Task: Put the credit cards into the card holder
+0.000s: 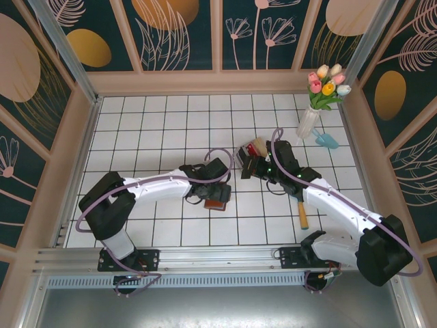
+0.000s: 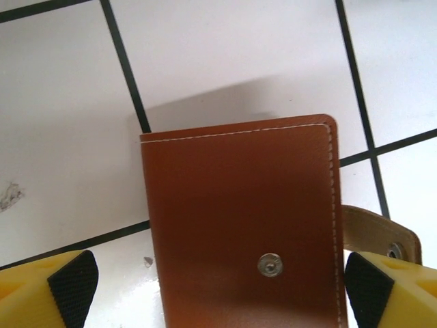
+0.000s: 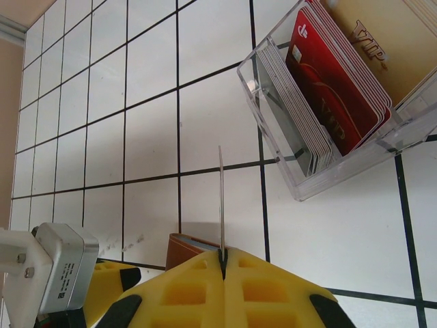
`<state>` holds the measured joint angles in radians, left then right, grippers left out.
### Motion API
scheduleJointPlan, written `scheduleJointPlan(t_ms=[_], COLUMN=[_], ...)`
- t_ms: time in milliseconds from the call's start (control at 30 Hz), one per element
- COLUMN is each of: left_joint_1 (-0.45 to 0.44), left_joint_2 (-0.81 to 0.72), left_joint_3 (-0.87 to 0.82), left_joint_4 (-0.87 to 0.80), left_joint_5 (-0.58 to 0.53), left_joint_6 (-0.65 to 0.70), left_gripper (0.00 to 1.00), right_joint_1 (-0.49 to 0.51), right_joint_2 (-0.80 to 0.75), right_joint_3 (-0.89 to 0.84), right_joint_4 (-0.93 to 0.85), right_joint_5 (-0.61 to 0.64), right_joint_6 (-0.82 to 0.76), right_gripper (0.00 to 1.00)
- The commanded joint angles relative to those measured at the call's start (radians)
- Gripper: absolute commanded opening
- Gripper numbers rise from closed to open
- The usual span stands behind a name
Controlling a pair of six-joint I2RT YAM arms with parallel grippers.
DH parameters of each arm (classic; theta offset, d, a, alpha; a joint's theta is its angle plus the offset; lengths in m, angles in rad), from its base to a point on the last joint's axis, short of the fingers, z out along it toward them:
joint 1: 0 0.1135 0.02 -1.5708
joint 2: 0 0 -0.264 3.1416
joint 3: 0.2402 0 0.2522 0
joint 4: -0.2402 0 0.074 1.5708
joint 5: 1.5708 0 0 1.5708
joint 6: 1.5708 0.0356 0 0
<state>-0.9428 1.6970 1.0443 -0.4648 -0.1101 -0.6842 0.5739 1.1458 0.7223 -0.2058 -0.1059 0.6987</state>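
White-tiled counter [image 1: 164, 130], dark grout lines. Walls [image 1: 177, 34]: dark teal panels, pale leaf and flower prints, beige frames. Glass vase of tulips [image 1: 308, 124] far right corner; small blue thing [image 1: 330, 141] beside it, possibly a trowel. Even light.

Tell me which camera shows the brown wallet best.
The left wrist view: the wallet lies closed, close below the lens, with its snap stud and strap tab sharp. The top view shows the wallet small and partly covered. The right wrist view catches just a brown corner low in the frame.
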Motion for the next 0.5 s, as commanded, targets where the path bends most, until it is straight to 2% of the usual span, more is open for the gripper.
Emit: scheduleJointPlan(t_ms=[0,200,333,467], left_joint_1=[-0.011,-0.011,-0.018,-0.02], left_joint_2=[-0.002,0.011,0.077,0.081], left_joint_3=[0.026,0.034,0.062,0.081], left_joint_4=[-0.005,-0.018,-0.038,-0.057], left_joint_5=[0.018,0.011,0.011,-0.017], left_joint_6=[0.012,0.012,0.031,0.033], left_gripper=[0.96,0.97,0.95,0.9], right_joint_1=[0.005,0.004,0.005,0.004], right_joint_2=[0.005,0.009,0.012,0.01], right_joint_3=[-0.013,-0.02,-0.021,-0.019], right_joint_4=[0.043,0.047,0.051,0.046], right_joint_5=[-0.011,-0.016,-0.014,-0.012], right_joint_6=[0.018,0.018,0.019,0.017], right_gripper=[0.04,0.04,0.04,0.04])
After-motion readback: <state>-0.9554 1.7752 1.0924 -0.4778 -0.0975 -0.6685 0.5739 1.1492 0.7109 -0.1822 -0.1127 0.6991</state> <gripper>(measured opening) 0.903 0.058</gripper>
